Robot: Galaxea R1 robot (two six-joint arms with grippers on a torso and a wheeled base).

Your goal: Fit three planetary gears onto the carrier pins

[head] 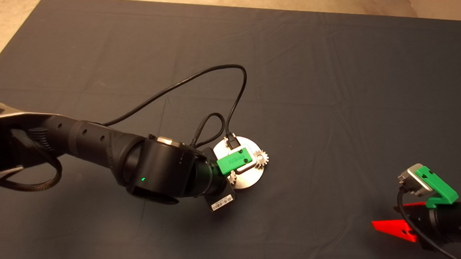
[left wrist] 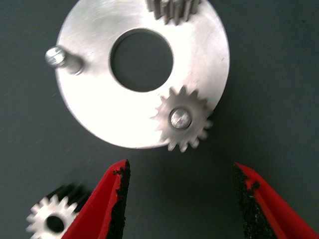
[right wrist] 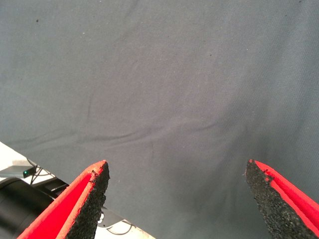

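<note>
While our left gripper (left wrist: 177, 199) hovers with fingers apart over the mat's (head: 316, 71) middle, one loose gear (left wrist: 50, 221) lies just beside one finger (left wrist: 107, 204). Ahead, the disc (left wrist: 94, 107) carries a seated gear (left wrist: 182, 119), another gear (left wrist: 174, 9), and one bare pin (left wrist: 61, 58). Our right gripper (right wrist: 177, 199) waits spread open near the mat's right edge.

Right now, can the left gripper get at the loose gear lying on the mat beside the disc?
Probably yes: the left gripper is open just above the mat, the loose gear lies right outside one finger, and nothing covers it.
</note>
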